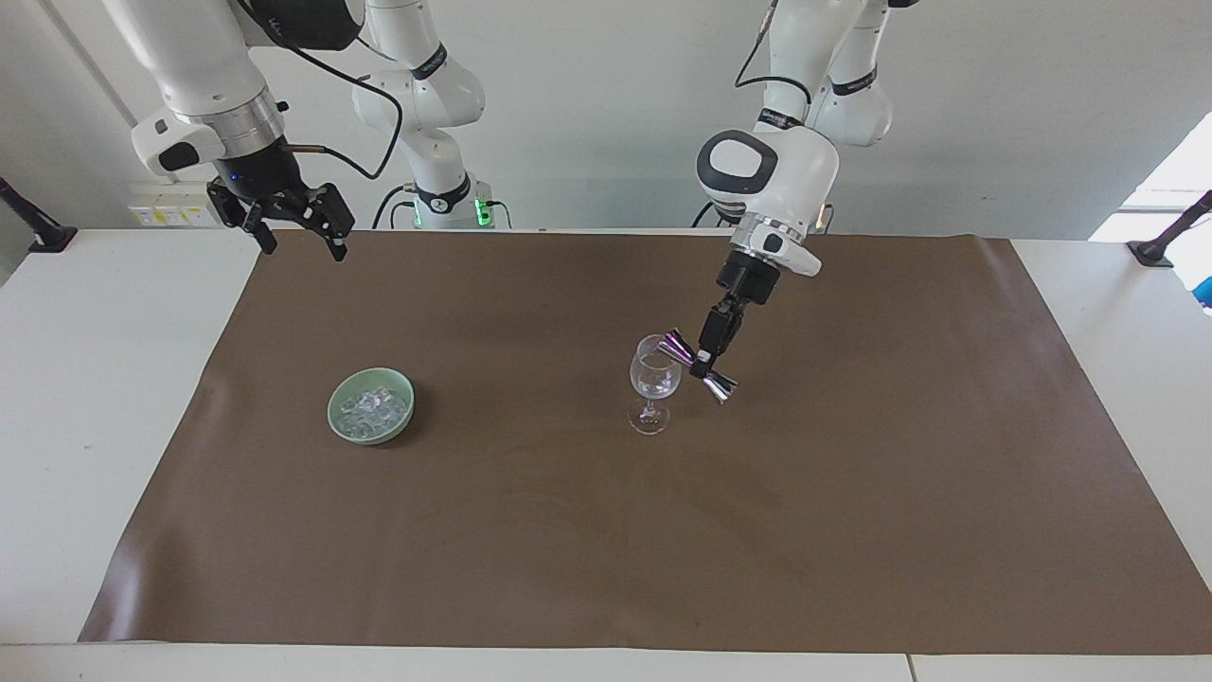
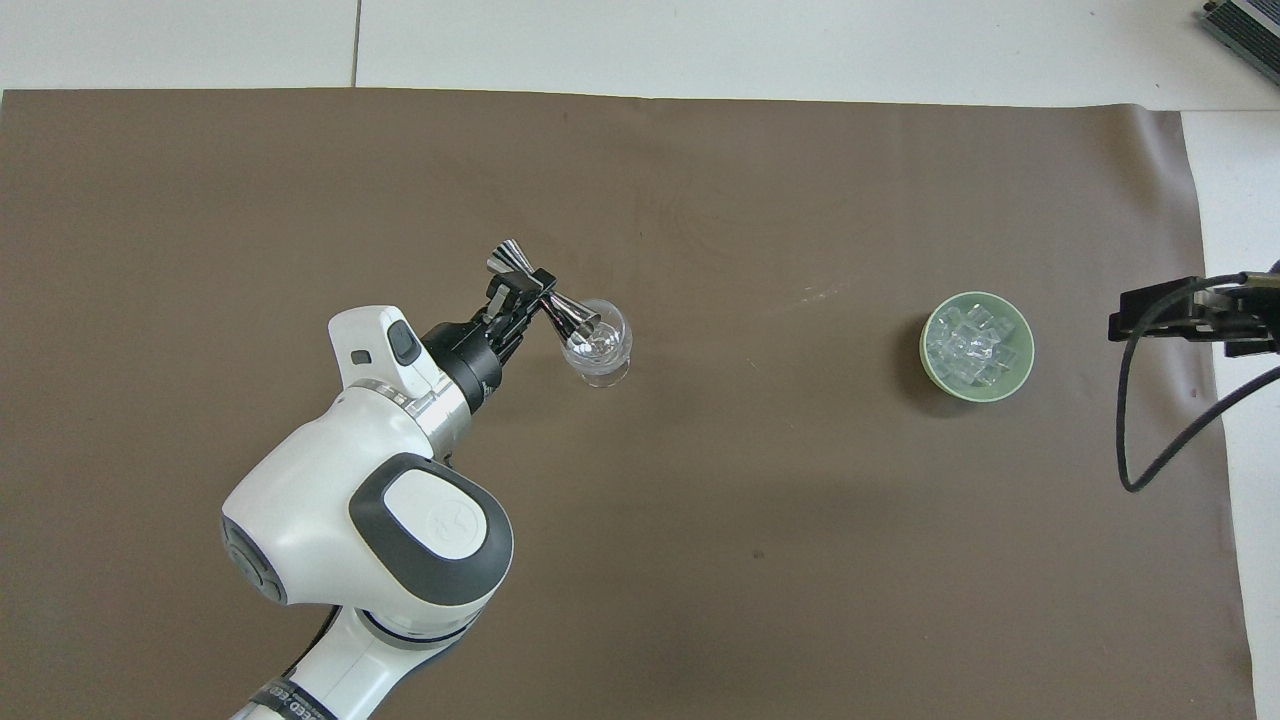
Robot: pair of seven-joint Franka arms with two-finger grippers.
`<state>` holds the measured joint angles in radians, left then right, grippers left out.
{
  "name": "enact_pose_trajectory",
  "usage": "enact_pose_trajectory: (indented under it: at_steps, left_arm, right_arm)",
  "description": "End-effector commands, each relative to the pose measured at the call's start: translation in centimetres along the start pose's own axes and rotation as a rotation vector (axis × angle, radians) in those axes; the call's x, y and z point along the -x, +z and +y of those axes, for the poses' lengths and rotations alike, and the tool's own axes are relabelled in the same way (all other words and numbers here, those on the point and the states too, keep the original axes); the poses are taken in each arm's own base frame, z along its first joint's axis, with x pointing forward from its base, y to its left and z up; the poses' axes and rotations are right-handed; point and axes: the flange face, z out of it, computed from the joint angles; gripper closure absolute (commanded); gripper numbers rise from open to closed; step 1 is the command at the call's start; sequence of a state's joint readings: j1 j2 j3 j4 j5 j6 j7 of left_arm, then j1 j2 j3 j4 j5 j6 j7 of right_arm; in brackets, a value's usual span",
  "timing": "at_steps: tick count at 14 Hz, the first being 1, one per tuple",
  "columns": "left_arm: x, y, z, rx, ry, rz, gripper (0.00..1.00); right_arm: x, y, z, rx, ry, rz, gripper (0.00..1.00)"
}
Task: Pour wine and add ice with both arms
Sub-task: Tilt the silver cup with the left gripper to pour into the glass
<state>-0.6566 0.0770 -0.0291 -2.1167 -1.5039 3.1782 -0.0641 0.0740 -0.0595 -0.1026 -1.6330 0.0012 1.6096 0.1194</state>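
Presently: left gripper [image 1: 705,357], clamped on the waist of a shiny double-ended metal jigger [image 1: 699,367], tilted, one cup at the rim of the clear stemmed wine glass [image 1: 653,384] standing upright on the brown table mat [image 1: 852,493]; heap of small clear ice cubes [image 1: 372,407] in a pale green bowl [image 1: 370,405], toward the right arm's end, well apart from the glass; right gripper [image 1: 295,230], fingers spread, empty, waiting over the mat's side edge.

A measuring cup [image 1: 699,367] is tilting over the glass [image 1: 653,384], blocking its mouth; the bowl [image 1: 371,405] well apart is lying open above.
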Motion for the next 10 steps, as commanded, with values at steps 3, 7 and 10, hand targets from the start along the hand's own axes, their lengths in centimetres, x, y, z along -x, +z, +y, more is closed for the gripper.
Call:
enact_pose_trajectory:
  at_steps: [3,7,10]
  left_arm:
    - [1.0,-0.6,0.3,0.006,0.082,0.034,1.00]
    - [1.6,-1.3,0.7,0.016,0.180,0.068,1.00]
    - [2.5,-1.4,0.9,0.021,0.193,0.057,1.00]
  right_arm:
    - [0.8,-0.1,0.1,-0.028,-0.015,-0.007,0.00]
    - [0.8,-0.1,0.1,-0.028,-0.015,-0.007,0.00]
    - [0.8,-0.1,0.2,-0.028,-0.015,-0.005,0.00]
